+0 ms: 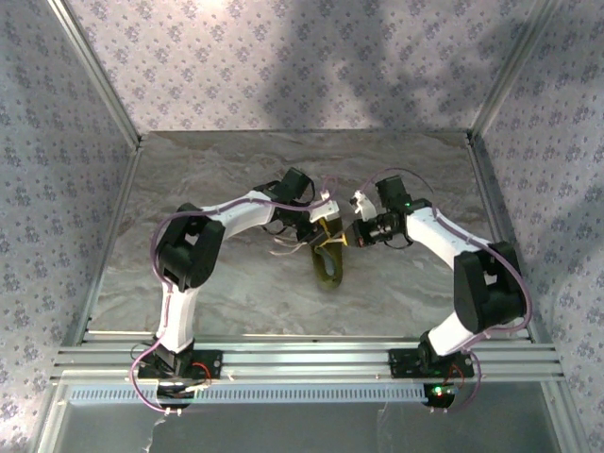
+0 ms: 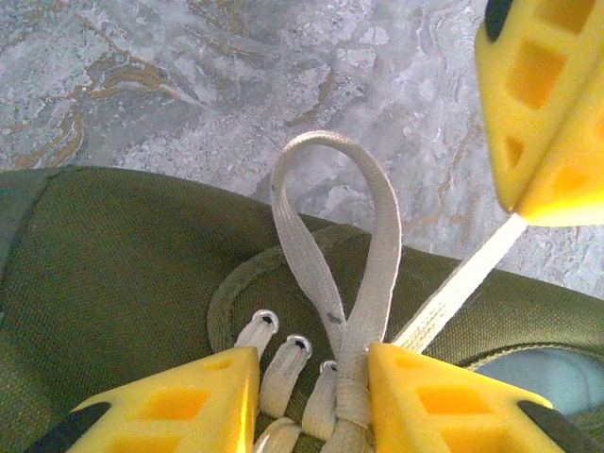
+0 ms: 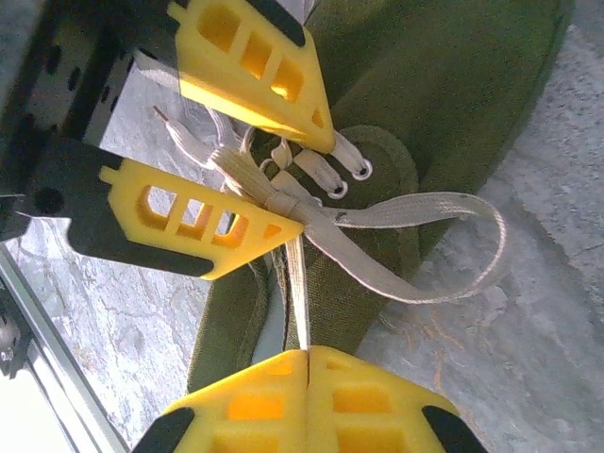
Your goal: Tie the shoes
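The shoe (image 1: 330, 269), olive green, is lying near the middle of the table (image 1: 226, 160), its length running from near to far and its rounded end pointing toward the arm bases. The right fingers (image 3: 321, 373) are pressing fully together and pinching a whitish lace strand (image 2: 458, 283), which is running taut from them to the knot (image 3: 283, 203) over the eyelets. The left fingers (image 2: 392, 377) are standing partly apart and straddling the knot. The base of the loop (image 2: 321, 139) is touching one finger, and the laces are lying loose in the gap between them. The loop is reaching out past the shoe's side, with bare table behind it. Beside the lacing, the shoe's opening (image 2: 538, 373) is showing a pale blue lining. Both arms are meeting over the shoe's far end. Bare table is surrounding the shoe on all sides. The shoe is sitting well apart from the patterned walls (image 1: 283, 57) and from the metal rail (image 1: 311, 359) along the near edge.
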You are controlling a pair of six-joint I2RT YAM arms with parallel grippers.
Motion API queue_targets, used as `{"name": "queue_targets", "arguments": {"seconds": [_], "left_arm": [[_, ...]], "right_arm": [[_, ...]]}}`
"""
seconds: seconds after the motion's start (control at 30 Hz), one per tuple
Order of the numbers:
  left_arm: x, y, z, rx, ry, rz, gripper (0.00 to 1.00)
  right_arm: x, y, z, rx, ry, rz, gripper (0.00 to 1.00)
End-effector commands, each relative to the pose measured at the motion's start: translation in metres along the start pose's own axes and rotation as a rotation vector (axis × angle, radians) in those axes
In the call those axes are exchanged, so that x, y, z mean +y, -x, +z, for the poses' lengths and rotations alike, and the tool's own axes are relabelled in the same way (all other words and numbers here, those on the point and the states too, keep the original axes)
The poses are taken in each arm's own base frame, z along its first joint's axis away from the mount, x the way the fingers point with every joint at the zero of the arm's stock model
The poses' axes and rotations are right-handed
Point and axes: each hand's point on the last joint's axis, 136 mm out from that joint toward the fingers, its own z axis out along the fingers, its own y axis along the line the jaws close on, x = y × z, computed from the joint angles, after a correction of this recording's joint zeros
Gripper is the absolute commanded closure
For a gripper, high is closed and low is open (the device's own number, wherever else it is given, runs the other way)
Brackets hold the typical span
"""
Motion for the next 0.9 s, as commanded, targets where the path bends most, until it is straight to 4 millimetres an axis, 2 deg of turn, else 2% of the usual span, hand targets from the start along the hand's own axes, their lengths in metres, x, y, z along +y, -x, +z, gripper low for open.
{"name": "queue_targets", "arguments": {"seconds": [0.0,0.37,0.63,0.87], "left_arm": [[0.010,-0.029,0.008,0.110,0.030,-0.023,0.65],[0.014,-0.036,0.010,0.138,0.048,-0.033,0.65],[0.016,-0.036,0.009,0.142,0.057,-0.034,0.66],[0.016,-0.037,0.009,0.145,0.058,-0.034,0.66]], "right_arm": [[-0.003,-0.001,-0.015,-0.004,-0.030,0.044,1.00],[-0.024,-0.011,-0.041,-0.036,-0.141,0.110,1.00],[-0.044,-0.035,-0.052,0.031,-0.238,0.184,1.00],[-0.057,-0.045,-0.061,0.047,-0.285,0.227,1.00]]}}
